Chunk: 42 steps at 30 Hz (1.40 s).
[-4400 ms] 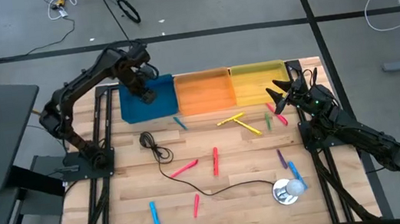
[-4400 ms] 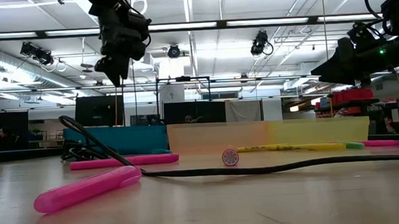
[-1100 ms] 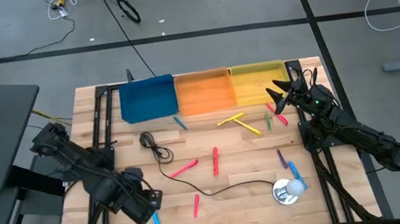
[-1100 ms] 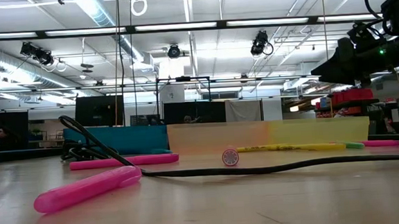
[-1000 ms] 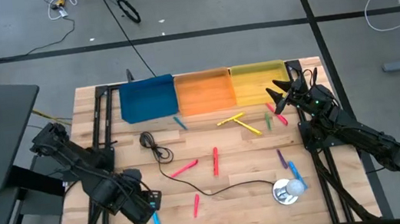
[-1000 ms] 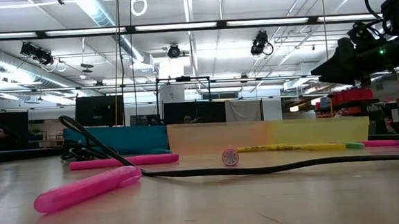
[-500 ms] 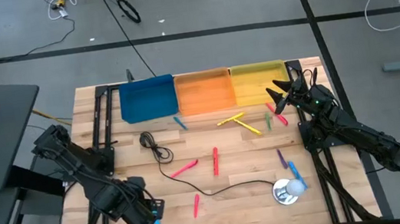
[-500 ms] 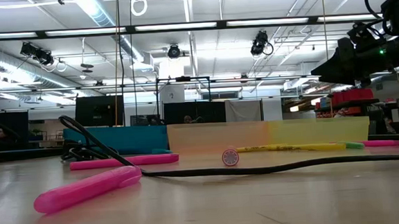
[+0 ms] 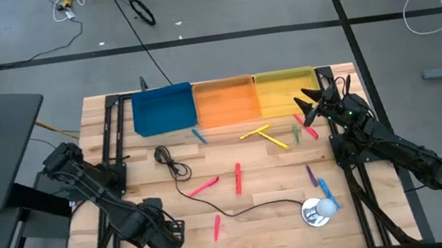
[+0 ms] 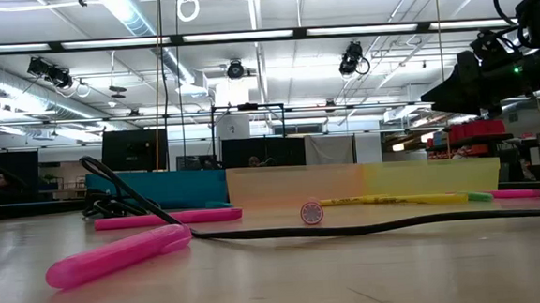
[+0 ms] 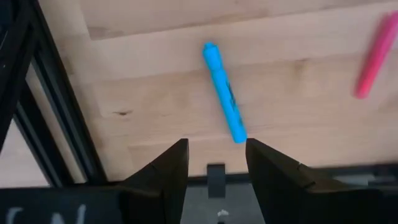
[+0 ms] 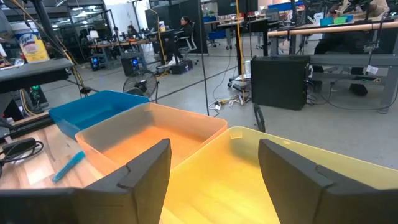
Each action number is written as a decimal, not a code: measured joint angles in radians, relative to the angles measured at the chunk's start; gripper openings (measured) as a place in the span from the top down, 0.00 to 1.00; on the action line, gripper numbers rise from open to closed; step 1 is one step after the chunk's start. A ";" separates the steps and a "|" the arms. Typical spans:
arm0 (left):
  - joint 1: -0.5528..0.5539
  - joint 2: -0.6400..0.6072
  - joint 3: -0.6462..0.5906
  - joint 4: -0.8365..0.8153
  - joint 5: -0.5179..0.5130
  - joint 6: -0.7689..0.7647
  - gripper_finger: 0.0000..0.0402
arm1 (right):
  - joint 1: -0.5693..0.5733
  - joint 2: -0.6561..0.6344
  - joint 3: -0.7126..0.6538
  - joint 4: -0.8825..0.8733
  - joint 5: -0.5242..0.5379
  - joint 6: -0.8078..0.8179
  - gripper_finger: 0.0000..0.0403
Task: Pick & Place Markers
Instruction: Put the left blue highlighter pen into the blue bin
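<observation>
Low view: cable (image 10: 350,227) across tabletop (image 10: 353,278)

The table (image 9: 256,196) is light wood. At its far edge stand a blue tray (image 9: 164,110), an orange tray (image 9: 225,102) and a yellow tray (image 9: 285,91). The markers (image 9: 237,177) are blue, pink, yellow, green and purple. The cable (image 9: 178,171) is black, and both arms are dark.

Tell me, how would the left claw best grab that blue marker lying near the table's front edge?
Probably from straight above, pinching the blue marker at mid-length across its thin body. It lies flat on the table with bare wood on both sides, and the open left gripper is right over it.
</observation>
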 joint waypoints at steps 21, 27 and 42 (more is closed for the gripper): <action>0.005 0.048 -0.201 0.298 -0.017 -0.034 0.58 | 0.000 0.000 0.000 0.000 0.000 0.000 0.39; 0.005 0.048 -0.280 0.414 -0.013 -0.042 0.55 | 0.000 0.000 0.000 0.000 0.000 0.000 0.39; 0.003 0.141 -0.340 0.533 0.025 -0.063 0.37 | 0.000 0.000 0.000 0.000 0.000 0.000 0.39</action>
